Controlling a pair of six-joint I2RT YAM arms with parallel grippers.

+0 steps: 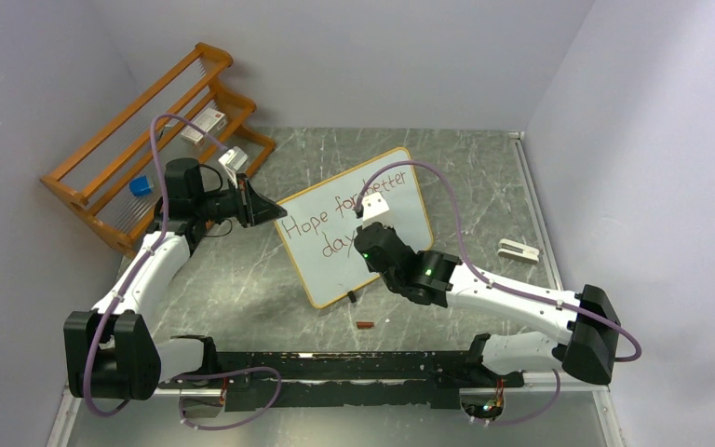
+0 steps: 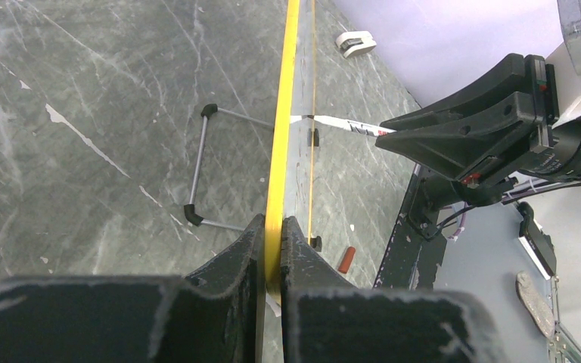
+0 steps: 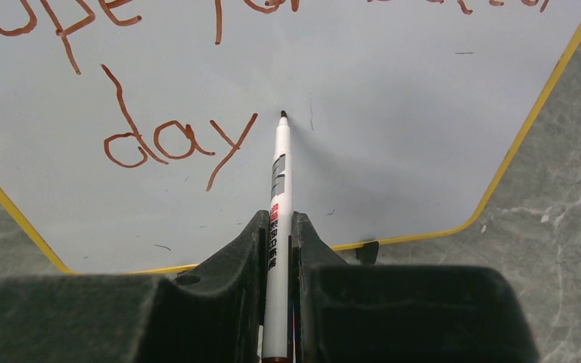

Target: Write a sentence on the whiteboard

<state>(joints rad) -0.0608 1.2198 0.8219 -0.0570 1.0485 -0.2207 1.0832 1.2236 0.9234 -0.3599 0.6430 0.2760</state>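
Grey stone-patterned table (image 1: 242, 289): one, with everything set on it.
Whiteboard (image 1: 321, 270): one, standing propped near the table's middle between the two arms, yellow-wood rim, turned at a slant in the top view.
Sentence (image 3: 174, 144): two slanted rows in red-brown ink; the upper row has three words, "Hope for better", and the lower row reads "day".
Left gripper (image 2: 272, 227): clamped on the board's rim, one finger on each face.
Right gripper (image 3: 278, 227): closed around one white marker (image 3: 278, 181), which points up at the board.
Marker tip: at the board face just right of "day"; actual contact cannot be told.
Wire stand (image 2: 200, 166): one, grey with black ends, behind the board.
Cap (image 1: 365, 324): one, small and red-brown, lying on the table just in front of the board.
White block (image 1: 519, 250): one, well apart to the board's right.
Orange wooden rack (image 1: 149, 140): one, at the far left corner.
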